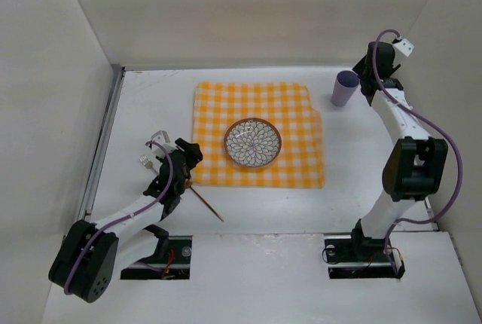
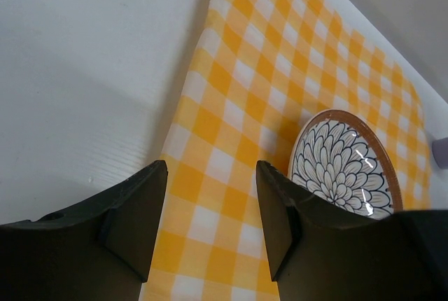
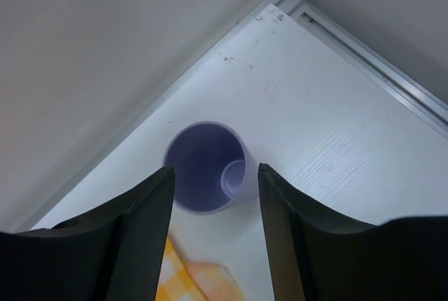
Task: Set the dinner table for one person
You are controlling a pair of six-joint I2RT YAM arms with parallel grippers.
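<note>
at lower left of the top view, a fork [image 1: 147, 163] lies on the dinner table [image 1: 151, 98], which spans most of the frame. left gripper [image 2: 211, 175] beside it: jaws apart, empty. centre: patterned plate [image 1: 252, 142] on checked cloth [image 1: 294, 113]. upper right: purple cup [image 1: 345, 88] upright; right gripper [image 3: 215, 175] near it, jaws apart, empty.

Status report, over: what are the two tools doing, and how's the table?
Left tool open, empty, over cloth edge. Right tool open above upright cup. Table: plate on cloth, fork and stick off it, left. Nothing blocking.
</note>
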